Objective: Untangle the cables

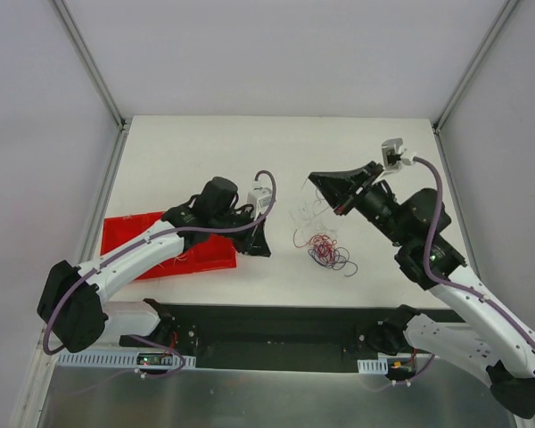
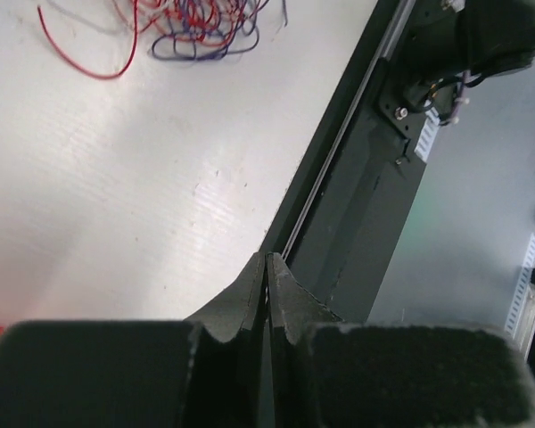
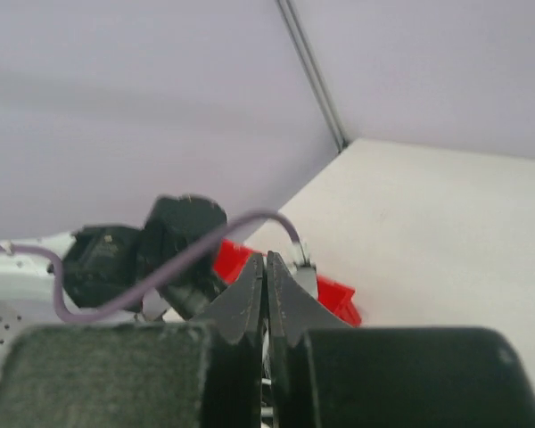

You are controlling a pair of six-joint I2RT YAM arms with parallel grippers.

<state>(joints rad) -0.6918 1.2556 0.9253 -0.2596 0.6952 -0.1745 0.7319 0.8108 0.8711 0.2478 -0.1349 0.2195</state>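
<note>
The cables lie as a small tangle of dark red and purplish wires (image 1: 326, 251) on the white table, right of centre; they also show at the top of the left wrist view (image 2: 192, 22). Thin whitish wires (image 1: 308, 210) rise from the tangle's far side towards my right gripper (image 1: 316, 178). That gripper is shut and raised above the table, and no strand shows between its fingers in the right wrist view (image 3: 267, 257). My left gripper (image 1: 260, 241) is shut, low over the table left of the tangle, with nothing seen in it (image 2: 268, 259).
A red tray (image 1: 156, 247) lies at the left under my left arm, and shows behind the fingers in the right wrist view (image 3: 337, 292). A black base strip (image 1: 276, 325) runs along the table's near edge. Grey walls enclose the table.
</note>
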